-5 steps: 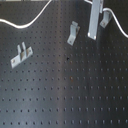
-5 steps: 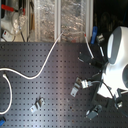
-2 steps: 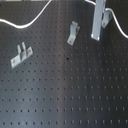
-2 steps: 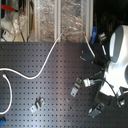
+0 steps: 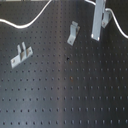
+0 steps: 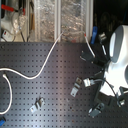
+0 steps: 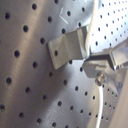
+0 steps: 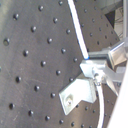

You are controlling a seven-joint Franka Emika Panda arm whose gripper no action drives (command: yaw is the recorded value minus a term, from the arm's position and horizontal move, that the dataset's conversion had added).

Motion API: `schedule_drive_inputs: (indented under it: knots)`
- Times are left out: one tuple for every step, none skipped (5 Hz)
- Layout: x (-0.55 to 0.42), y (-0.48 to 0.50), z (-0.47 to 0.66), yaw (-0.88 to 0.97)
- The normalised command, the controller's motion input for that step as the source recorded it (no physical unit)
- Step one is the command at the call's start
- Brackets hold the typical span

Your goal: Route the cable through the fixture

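In the first exterior view, the cable (image 5: 30, 22) enters at the upper left edge of the frame, dips, then rises toward the top centre, exactly as it lay a second ago. Lower left of centre, a small bracket (image 5: 21, 55) stands on the black perforated board (image 5: 65, 95), unmoved. Near upper centre a second bracket (image 5: 74, 33) leans, also unchanged. To its right the gripper (image 5: 97, 34) hangs down from the top edge as a pale vertical bar; it sits at almost the same spot as before, with a slight shift to the right. A third bracket (image 5: 106, 19) shows just behind it, with the cable curving down to the right edge beside it. In the second wrist view the fingers (image 8: 95, 70) appear pinched on the cable (image 8: 77, 30), just beside a bracket (image 8: 75, 96).
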Motion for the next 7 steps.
schedule_drive_inputs:
  knots:
    - [-0.088,0.044,0.33,0.02]
    - [-0.087,0.029,0.07,0.03]
    - [-0.313,0.134,-0.04,0.04]
    - [-0.370,0.159,-0.17,0.08]
    - [-0.220,0.316,-0.08,0.04]
    - [-0.230,0.183,-0.12,0.05]
    - [0.000,0.000,0.00,-0.03]
